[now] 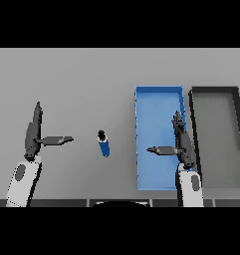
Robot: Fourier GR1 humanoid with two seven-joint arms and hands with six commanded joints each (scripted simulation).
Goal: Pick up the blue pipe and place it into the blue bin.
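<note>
A short blue pipe (104,145) with a dark cap at its far end lies on the grey table, between my two hands. To its right stands the long blue bin (141,107), with nothing inside it. My right hand (182,144) hovers over the bin's right half, fingers straight and thumb pointing left toward the pipe. My left hand (32,135) is at the left, open too, its thumb reaching right and stopping short of the pipe. Neither hand touches the pipe.
A black-rimmed bin (239,119) with a grey floor sits just right of the blue bin, their long sides nearly touching. The table's front edge runs just below my forearms.
</note>
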